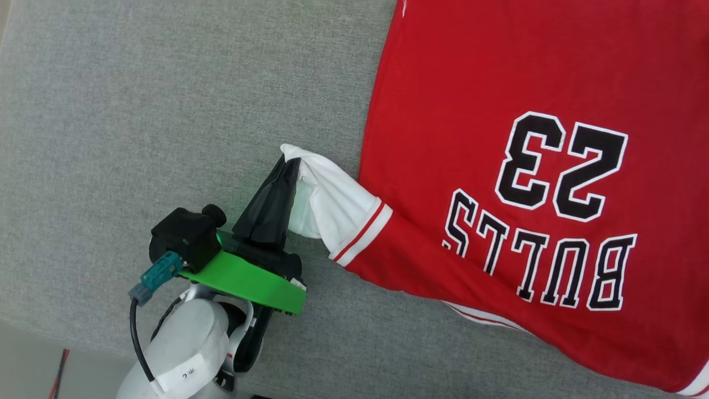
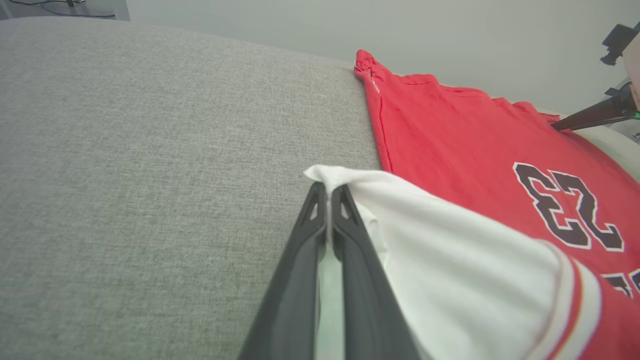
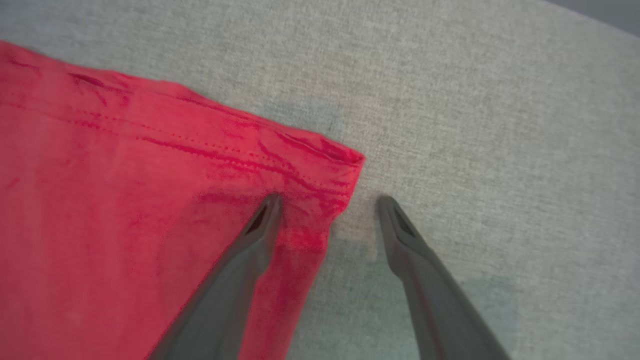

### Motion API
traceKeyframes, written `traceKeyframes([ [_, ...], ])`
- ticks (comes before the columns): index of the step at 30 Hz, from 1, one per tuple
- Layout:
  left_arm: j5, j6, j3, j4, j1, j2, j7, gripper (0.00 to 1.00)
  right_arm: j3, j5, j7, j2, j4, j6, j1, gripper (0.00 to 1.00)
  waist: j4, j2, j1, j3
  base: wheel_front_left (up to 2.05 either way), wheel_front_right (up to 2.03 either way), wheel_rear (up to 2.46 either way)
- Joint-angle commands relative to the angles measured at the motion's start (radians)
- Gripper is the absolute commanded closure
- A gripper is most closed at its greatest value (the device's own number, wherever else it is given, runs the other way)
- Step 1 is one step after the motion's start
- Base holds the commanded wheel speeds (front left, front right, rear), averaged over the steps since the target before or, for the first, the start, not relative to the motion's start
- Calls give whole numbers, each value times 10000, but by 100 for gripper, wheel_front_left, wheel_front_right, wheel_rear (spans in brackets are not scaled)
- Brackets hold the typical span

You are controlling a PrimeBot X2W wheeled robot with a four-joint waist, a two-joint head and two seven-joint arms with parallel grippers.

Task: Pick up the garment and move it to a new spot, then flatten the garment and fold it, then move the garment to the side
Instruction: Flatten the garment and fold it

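The garment [image 1: 471, 111], a red jersey with black white-outlined "23" and "BULLS", lies spread flat over the right of the grey surface. Its white sleeve [image 1: 332, 205] with red-white trim sticks out to the left. My left gripper [image 1: 289, 162] is shut on that sleeve's edge, and the left wrist view shows the white cloth [image 2: 450, 280] pinched between the fingertips of the left gripper [image 2: 328, 189]. My right gripper [image 3: 327, 200] stands open over a red hem corner [image 3: 340, 155] of the garment, one finger [image 3: 262, 220] above the cloth and the other finger [image 3: 395, 220] above the bare surface.
Grey fabric surface [image 1: 166, 111] stretches wide to the left of the garment. Its near edge [image 1: 50, 332] runs across the lower left, with floor and a cable beyond. In the left wrist view the other arm's dark fingers [image 2: 590, 117] reach in at the garment's far corner.
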Motion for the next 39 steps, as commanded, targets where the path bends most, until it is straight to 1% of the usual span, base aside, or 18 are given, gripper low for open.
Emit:
traceKeyframes([
  [1, 124, -89, 98, 15, -205, -97, -60, 100, 208, 55, 29, 52, 172, -7, 46, 0, 243, 0, -2, 259, 0, 0, 0],
  [5, 241, -229, 201, 110, -197, -248, -60, 100, 637, 289, 316, -127, 478, -7, 436, 0, 241, 0, -2, 237, 0, 0, 0],
  [6, 270, -261, 232, 142, -192, -280, -60, 100, 633, 400, 355, -160, 571, -7, 499, 31, 239, 0, -2, 218, 0, 0, 0],
  [7, 286, -280, 253, 161, -185, -297, -60, 100, 627, 448, 356, -177, 610, -7, 515, 68, 234, 0, -2, 204, 0, 0, 0],
  [8, 312, -312, 304, 196, -165, -321, -60, 100, 642, 489, 312, -223, 650, -7, 524, 98, 217, 0, -2, 170, 0, 0, 0],
  [9, 332, -331, 338, 228, -147, -329, -60, 100, 661, 495, 243, -253, 660, -7, 516, 100, 198, 0, -2, 127, 0, 0, 0],
  [13, 394, -392, 481, 414, -33, -351, -60, 100, 697, 541, -434, -303, 620, -7, 361, 100, 98, 0, -2, -204, 0, 0, 0],
  [17, 411, -419, 631, 604, 219, -357, -60, 100, 762, 926, -1202, -195, 540, -7, 304, 100, -99, 0, -2, -818, 0, 0, 0],
  [22, 366, -379, 748, 785, 725, -281, -60, 100, 1356, 1500, -2073, -711, -102, -7, 813, 100, -423, 0, -2, -1753, 0, 0, 0],
  [27, 246, -261, 847, 822, 1293, -82, -21, 100, 1926, 2224, -2571, -1505, -1050, -7, 1954, 100, -896, 0, -2, -2491, 0, 0, 0],
  [30, 202, -212, 835, 807, 1520, -17, 33, 100, 1910, 2591, -2994, -1914, -1423, -7, 2638, 100, -1088, 0, -2, -2885, 0, 0, 0],
  [34, 117, -103, 857, 781, 1823, 47, 104, 100, 1731, 3016, -3543, -2532, -1942, -7, 3994, 100, -1314, 0, -2, -3414, 0, 0, 0],
  [39, 1, 6, 900, 773, 2306, 185, 170, 100, 956, 3469, -4301, -3056, -2366, -7, 6197, 100, -1623, 0, -2, -3966, 0, 0, 0],
])
